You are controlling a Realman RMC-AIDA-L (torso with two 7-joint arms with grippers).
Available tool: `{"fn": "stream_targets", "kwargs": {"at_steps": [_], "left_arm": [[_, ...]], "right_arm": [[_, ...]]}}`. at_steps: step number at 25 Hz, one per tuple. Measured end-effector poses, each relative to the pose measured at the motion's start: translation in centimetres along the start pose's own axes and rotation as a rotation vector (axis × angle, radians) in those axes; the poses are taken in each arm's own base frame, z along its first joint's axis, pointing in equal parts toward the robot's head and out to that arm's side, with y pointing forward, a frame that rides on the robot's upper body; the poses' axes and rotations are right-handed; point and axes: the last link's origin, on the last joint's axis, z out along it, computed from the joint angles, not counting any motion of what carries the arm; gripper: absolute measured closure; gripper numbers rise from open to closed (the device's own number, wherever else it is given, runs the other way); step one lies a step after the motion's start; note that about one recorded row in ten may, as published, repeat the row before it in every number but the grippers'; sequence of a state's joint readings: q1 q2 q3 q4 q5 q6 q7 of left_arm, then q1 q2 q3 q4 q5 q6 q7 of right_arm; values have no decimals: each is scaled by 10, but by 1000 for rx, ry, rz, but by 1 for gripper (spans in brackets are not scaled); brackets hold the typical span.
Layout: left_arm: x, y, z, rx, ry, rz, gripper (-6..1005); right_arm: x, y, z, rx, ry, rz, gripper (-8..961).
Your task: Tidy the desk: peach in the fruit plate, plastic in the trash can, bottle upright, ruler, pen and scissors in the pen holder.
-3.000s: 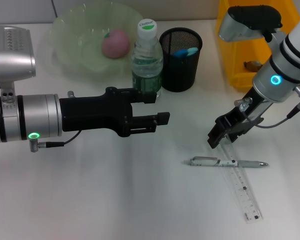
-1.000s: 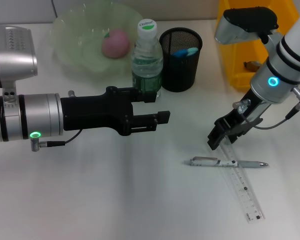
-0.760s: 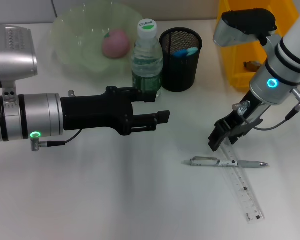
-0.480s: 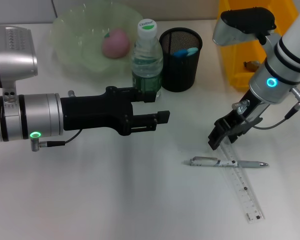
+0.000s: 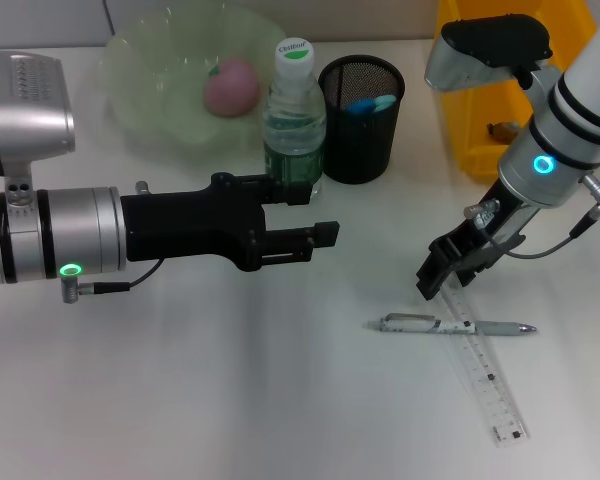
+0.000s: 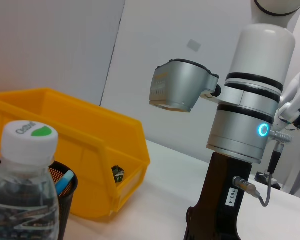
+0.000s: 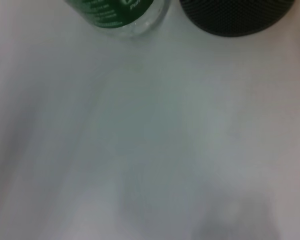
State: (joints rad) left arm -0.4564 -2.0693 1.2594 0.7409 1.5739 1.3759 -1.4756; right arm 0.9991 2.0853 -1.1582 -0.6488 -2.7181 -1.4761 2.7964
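Head view showed the desk mostly tidied: the peach lay in the fruit plate, the bottle stood upright just beside the pen holder, and something blue already sat inside that holder, though what it was could not be told. Left to do, by my reading, were the pen and the ruler, which lay crossed on the table, the ruler over the pen. The right gripper hung low at the ruler's far end, just beyond the pen, with the pen holder well off to its left; its fingers were about half open, but whether they pinched the ruler's tip could not be judged. The left gripper hovered idle just in front of the bottle, its fingers spread apart and holding nothing. No scissors showed on the table. A small dark scrap lay in the yellow bin, perhaps the plastic. The bottle cap carried a green patch and a printed word, seemingly "Cestbon", and the right arm's black body bore a small tag reading "103-4" in the left wrist view.
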Motion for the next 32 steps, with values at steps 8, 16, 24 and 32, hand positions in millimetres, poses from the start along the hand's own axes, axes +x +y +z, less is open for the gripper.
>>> {"fn": "stream_targets", "kwargs": {"at_steps": [8,16,24,32], "left_arm": [[0,0,0,0,0,1,341],[1,0,0,-1,0,2,341],[1,0,0,-1,0,2,341],[1,0,1,-2,1,12,341]], "right_arm": [[0,1,0,-1,2,-6,509],[0,6,2,-5,21,-34,557],[-1,8,1,-7,19,-37,558],[-3,6,-4,-19,-13,-30,558]]}}
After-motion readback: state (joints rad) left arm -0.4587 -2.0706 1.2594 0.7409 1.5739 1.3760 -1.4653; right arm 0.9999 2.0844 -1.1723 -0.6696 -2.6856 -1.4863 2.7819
